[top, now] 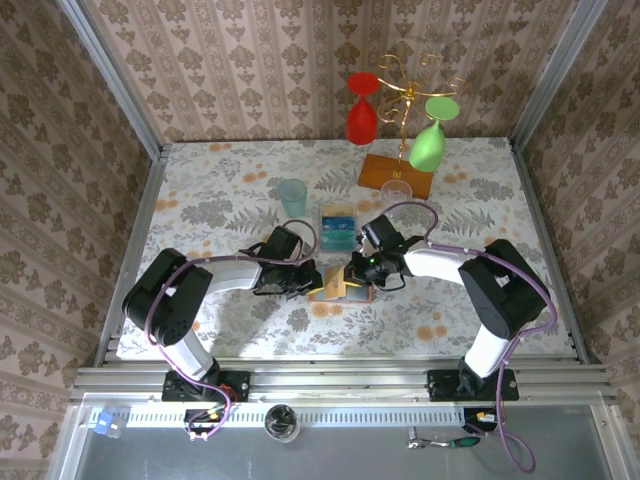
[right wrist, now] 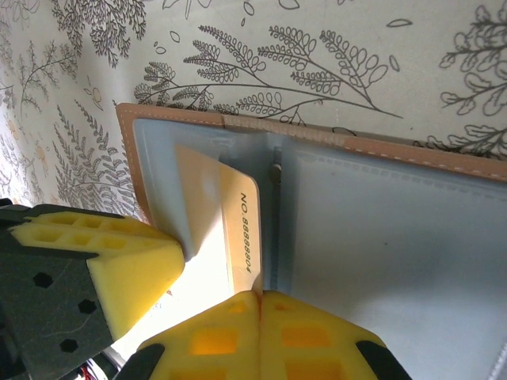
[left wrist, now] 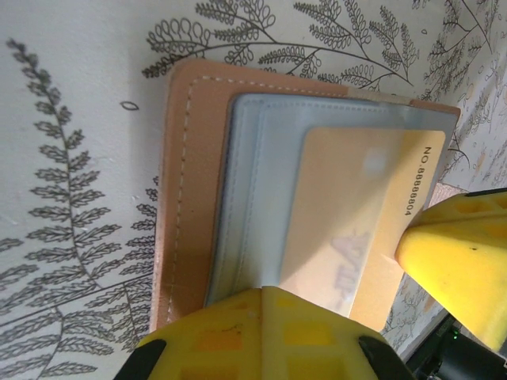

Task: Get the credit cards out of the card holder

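- Left wrist view: the left gripper [left wrist: 261, 309] shows at 6 o'clock with its yellow pads pressed together. It lies over the near edge of the card holder [left wrist: 198, 182], and what sits under the pads is hidden.
- Right wrist view, 6 o'clock: the right gripper [right wrist: 260, 307] is also clamped, apparently on a corner of the orange-tan card [right wrist: 207, 207], whose numbered edge runs into the pad seam.
- That card sits askew, partly out of the grey-blue pocket [right wrist: 154, 150]; its lower end is covered.
- Top view: both grippers mask most of the open holder. Loose blue and teal cards [top: 338, 226] lie at 12 o'clock from it, a teal tumbler [top: 292, 197] at 11, a glass rack [top: 385, 170] at 1.
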